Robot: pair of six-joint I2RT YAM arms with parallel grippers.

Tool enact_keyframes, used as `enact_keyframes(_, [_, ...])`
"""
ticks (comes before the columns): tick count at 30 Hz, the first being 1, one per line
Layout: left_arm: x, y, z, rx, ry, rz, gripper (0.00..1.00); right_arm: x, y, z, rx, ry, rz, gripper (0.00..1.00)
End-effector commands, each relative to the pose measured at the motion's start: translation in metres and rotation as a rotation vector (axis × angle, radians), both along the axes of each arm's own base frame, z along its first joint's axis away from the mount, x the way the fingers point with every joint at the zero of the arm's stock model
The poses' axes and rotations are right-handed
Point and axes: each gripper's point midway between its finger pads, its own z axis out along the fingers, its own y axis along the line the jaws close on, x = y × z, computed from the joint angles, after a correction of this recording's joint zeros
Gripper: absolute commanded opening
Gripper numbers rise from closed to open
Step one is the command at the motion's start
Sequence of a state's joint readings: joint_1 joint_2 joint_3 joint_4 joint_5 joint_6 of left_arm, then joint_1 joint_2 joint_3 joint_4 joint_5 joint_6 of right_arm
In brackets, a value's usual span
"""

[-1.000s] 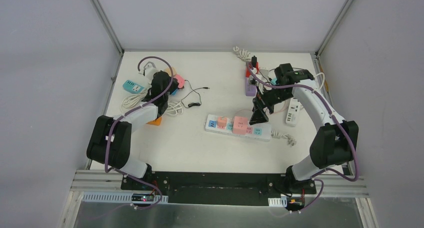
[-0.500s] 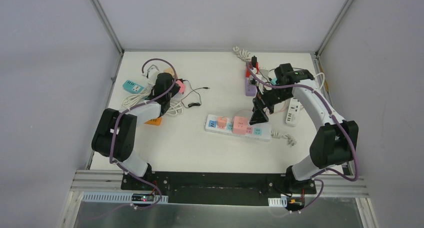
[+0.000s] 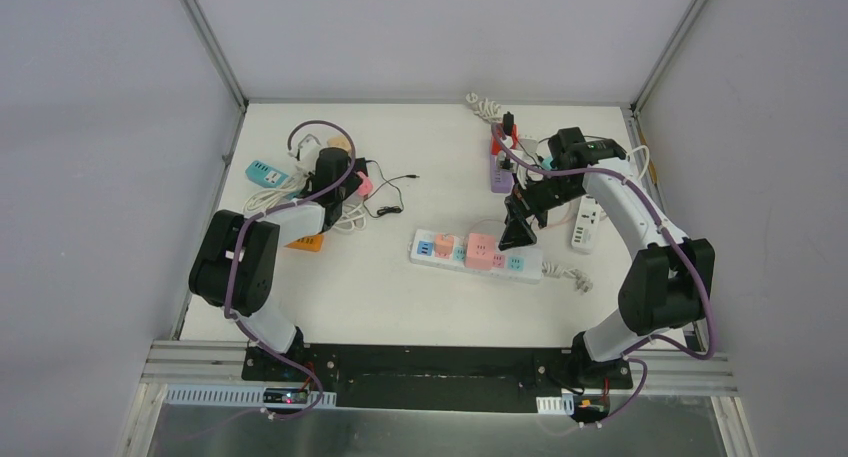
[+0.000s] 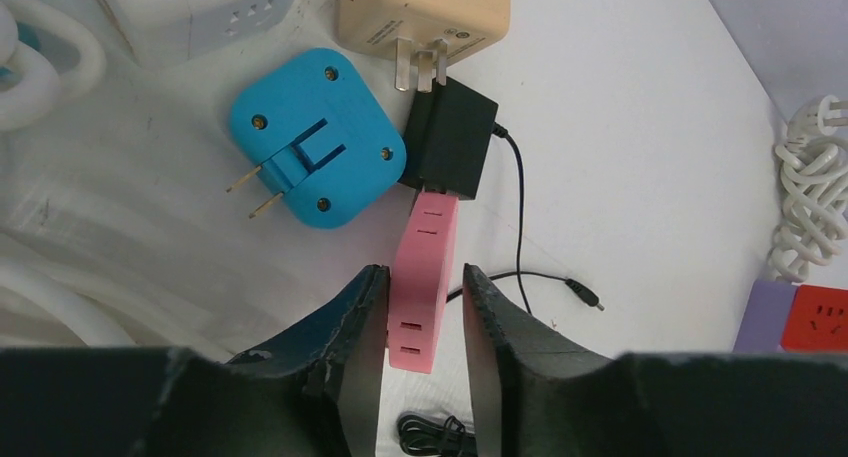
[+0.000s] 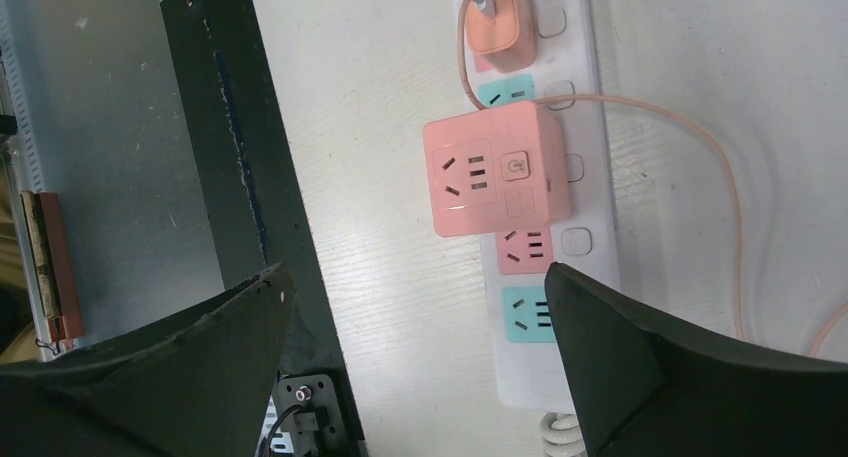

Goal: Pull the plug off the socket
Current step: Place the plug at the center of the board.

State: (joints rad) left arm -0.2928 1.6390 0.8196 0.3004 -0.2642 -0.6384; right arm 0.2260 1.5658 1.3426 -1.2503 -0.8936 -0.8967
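Left fingers [image 4: 340,322] slightly open around pink socket [image 4: 425,277], desk [image 3: 400,297] 10 o'clock; black plug [image 4: 452,142] joined to its 12 o'clock end. Right fingers [image 5: 610,347] wide apart above pink cube [image 5: 490,182] on strip [image 5: 600,202].

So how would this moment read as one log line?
left end effector: slightly open around flat pink socket block | black plug: in its far end | right end effector: open above pink cube adapter on white power strip
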Motion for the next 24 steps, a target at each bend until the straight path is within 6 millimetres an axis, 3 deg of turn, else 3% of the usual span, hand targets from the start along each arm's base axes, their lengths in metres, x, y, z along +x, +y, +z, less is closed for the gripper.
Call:
enact_keyframes(1, [0.011,0.008,0.021,0.011,-0.048,0.044,0.37,0.010,0.001,0.009,0.016,-0.060,0.005,1.00])
enact_keyframes(11, [0.004,0.005,0.040,0.024,-0.058,0.000,0.58,0.010,0.001,0.009,0.017,-0.063,0.003,1.00])
enact_keyframes(14, [-0.001,0.004,0.047,0.040,-0.070,-0.031,0.69,0.010,0.001,0.009,0.017,-0.064,0.003,1.00])
enact_keyframes(20, [-0.013,0.005,0.064,0.061,-0.102,-0.064,0.72,0.010,0.001,0.010,0.020,-0.063,0.001,1.00])
enact_keyframes(24, [-0.020,-0.004,0.075,0.066,-0.136,-0.145,0.74,0.010,0.001,0.010,0.023,-0.064,0.003,1.00])
